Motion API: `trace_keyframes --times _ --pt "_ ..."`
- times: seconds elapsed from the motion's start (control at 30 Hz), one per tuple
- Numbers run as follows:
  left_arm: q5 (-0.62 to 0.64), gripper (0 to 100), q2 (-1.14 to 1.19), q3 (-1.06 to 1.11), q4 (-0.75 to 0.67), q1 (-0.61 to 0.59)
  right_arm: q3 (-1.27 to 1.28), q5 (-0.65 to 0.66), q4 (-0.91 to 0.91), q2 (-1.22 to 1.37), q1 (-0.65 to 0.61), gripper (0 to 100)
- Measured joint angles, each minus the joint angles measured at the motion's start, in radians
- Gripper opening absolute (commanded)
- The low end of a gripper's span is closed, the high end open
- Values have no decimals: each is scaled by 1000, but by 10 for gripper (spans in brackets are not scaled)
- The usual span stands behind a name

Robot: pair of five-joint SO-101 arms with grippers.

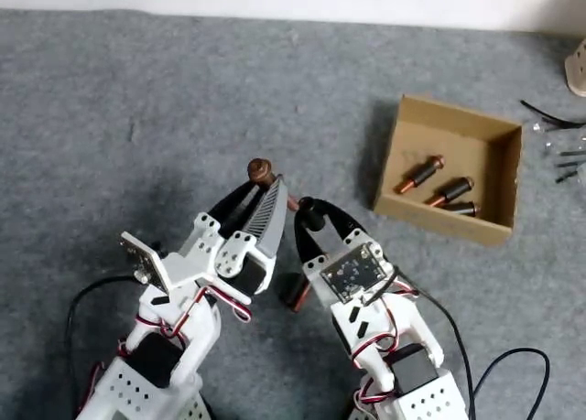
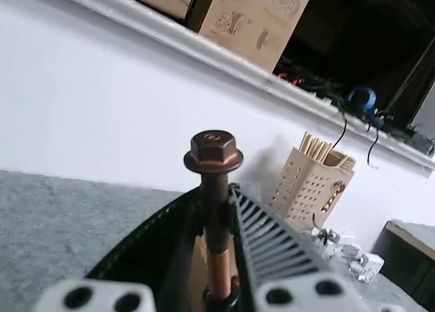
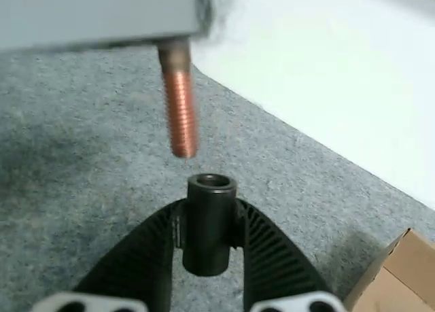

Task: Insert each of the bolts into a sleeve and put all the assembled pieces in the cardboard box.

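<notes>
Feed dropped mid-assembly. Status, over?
Left end effector shut on bolt. Right end effector shut on sleeve. Bolt tip short of sleeve mouth, not inserted. Gap clear.
</notes>
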Motion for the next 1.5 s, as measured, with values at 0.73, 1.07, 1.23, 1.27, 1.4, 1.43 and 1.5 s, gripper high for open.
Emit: trace_keyframes --times 0.73,1.07,1.23,1.27,1.4,1.43,1.5 --pt "2 6 669 -17 -509 21 0 0 -2 -3 26 5" --pt "0 6 545 -23 -470 25 0 -3 -2 -6 35 5" --pt "0 6 454 -35 -333 32 0 0 -2 -6 35 5" --pt "0 6 448 -38 -324 35 0 6 -2 -6 35 5" --pt "0 6 448 -40 -322 41 0 17 -2 -6 35 5" --pt "0 6 450 -40 -322 41 0 18 -2 -6 35 5" --pt "0 6 463 -64 -322 41 0 18 -2 -6 35 5"
